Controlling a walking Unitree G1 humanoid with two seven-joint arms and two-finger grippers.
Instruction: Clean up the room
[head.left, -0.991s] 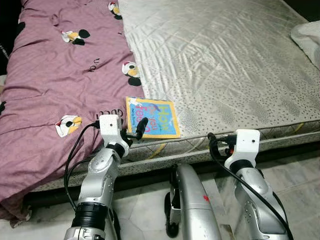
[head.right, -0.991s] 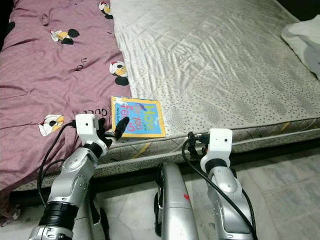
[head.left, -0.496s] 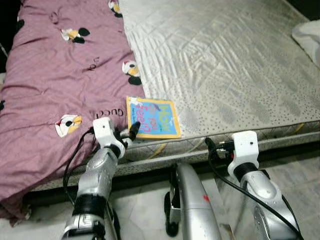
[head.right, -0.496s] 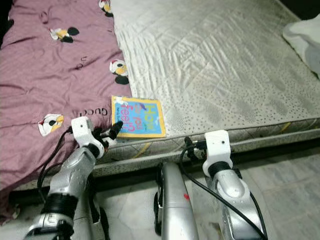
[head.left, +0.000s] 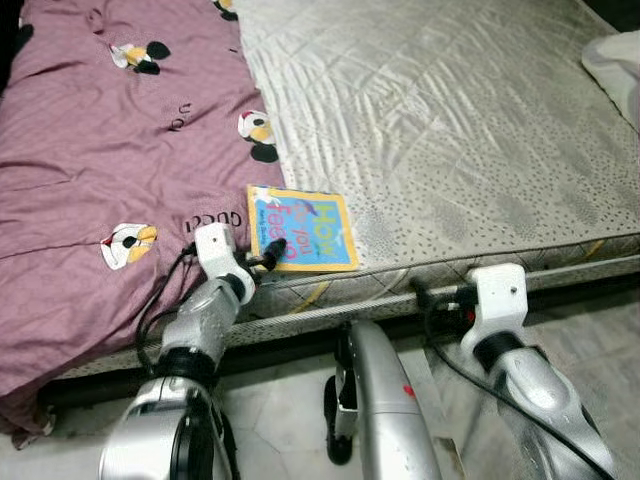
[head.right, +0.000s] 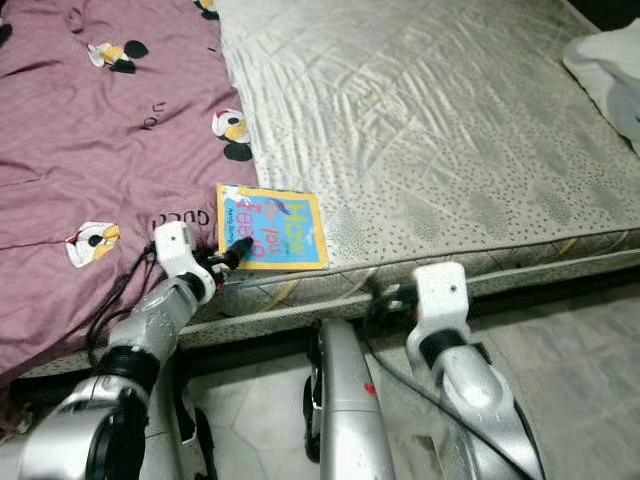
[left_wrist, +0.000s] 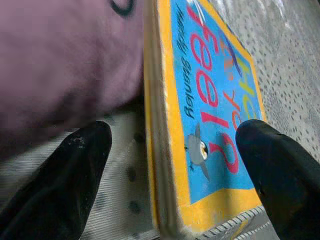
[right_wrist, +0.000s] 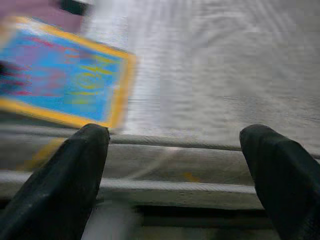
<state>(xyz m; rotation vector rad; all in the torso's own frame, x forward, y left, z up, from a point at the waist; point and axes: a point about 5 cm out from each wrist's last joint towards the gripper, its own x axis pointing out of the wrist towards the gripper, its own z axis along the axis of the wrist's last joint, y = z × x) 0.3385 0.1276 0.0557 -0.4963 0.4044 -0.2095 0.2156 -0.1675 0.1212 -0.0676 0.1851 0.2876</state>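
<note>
A thin book (head.left: 303, 228) with a blue cover and yellow border lies flat near the front edge of the mattress (head.left: 450, 120), beside the purple blanket (head.left: 110, 130). My left gripper (head.left: 268, 255) is at the book's near left corner. In the left wrist view its fingers (left_wrist: 65, 185) stand wide apart, one on each side of the book's (left_wrist: 210, 115) edge, open and not closed on it. My right gripper (right_wrist: 172, 165) is open and empty in front of the mattress side, with the book (right_wrist: 65, 85) blurred off to one side.
The purple blanket with cartoon prints covers the bed's left half. A white cloth (head.left: 615, 55) lies at the far right of the mattress. My silver body (head.left: 375, 400) and the tiled floor (head.left: 290, 420) are below the bed edge.
My left gripper has lowered and reached in to the book's near left corner. The right arm has moved only a little in front of the bed. The book has not moved.
</note>
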